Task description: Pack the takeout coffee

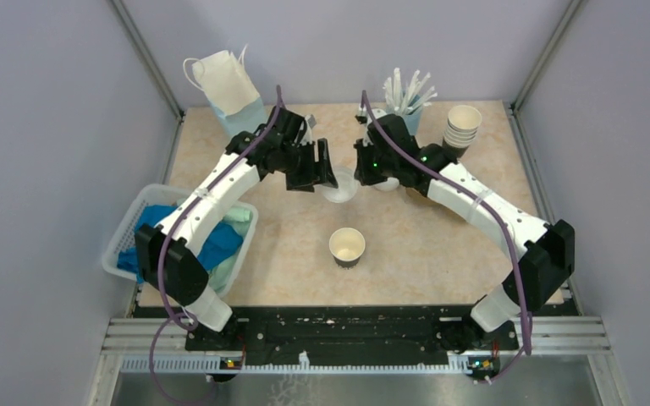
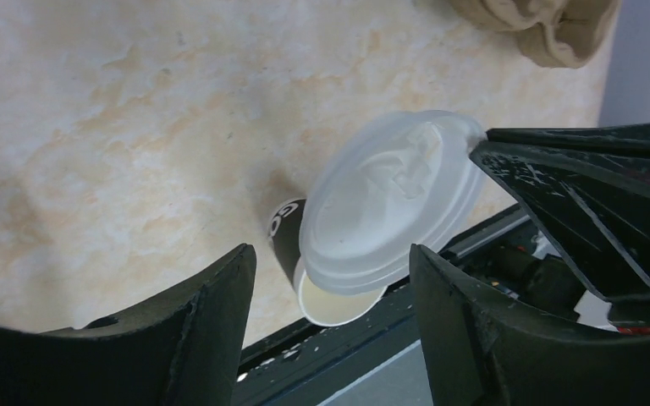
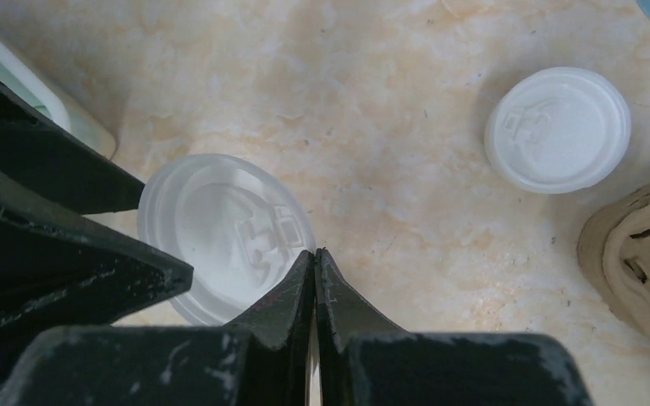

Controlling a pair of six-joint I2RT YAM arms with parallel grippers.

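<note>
- Left gripper (image 2: pixel 331 251): I see its fingers (image 2: pixel 203 330) standing apart, one on each side of the dome lid (image 2: pixel 389 203). I see no contact between either finger and the lid.
- Right gripper (image 3: pixel 315 254): I read its jaws as pressed together, with the lid's rim caught at their very tips.
- Dome lid: translucent white and tilted. In the left wrist view it overlaps the cup's mouth, so I judge it to be raised off the desk (image 1: pixel 440 245). From above it sits between the two grippers, at mid-desk towards the back.
- Takeout coffee cup (image 1: pixel 347 247): it stands upright and open-topped on the desk, nearer the arm bases than the grippers and roughly midway between the two arms. The body is dark and the inside cream. No gripper touches it.
- Second lid (image 3: pixel 559 128): white and round, lying flat on the desk, well apart from the held lid.
- Brown pulp-board piece (image 3: pixel 635 254): at the right edge of the right wrist view, near the second lid. I cannot tell its full shape.
- Stack of paper cups (image 1: pixel 463 127): upright at the back right, beside a holder of straws (image 1: pixel 408 89).
- Basket (image 1: pixel 123 237): at the left desk edge under the left arm, with blue cloth (image 1: pixel 220 245) inside.
</note>
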